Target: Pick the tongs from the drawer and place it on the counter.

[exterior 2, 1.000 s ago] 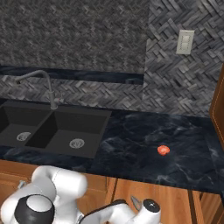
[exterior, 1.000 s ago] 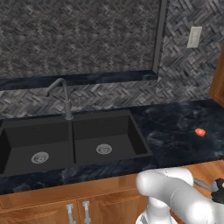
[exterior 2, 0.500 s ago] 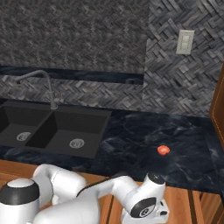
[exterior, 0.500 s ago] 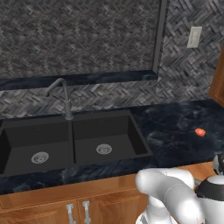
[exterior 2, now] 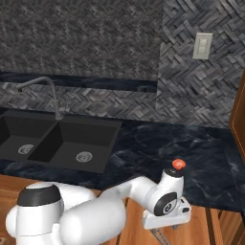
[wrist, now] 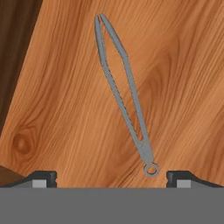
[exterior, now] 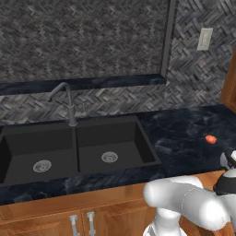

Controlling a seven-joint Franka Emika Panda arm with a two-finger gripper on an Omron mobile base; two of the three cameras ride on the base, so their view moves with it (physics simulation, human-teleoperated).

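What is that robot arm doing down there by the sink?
It is reaching into the wooden drawer below the counter to get the tongs. The tongs lie flat on the drawer's floor, and the open gripper hovers above them with one finger on each side of the ring end. Nothing has been grabbed yet. A small red thing sits on the counter.

Slim grey metal tongs in the orange-brown wooden drawer

They lie flat on its floor, arms nearly closed, ring end nearest the camera; the glossy blue-black marbled counter sits above.
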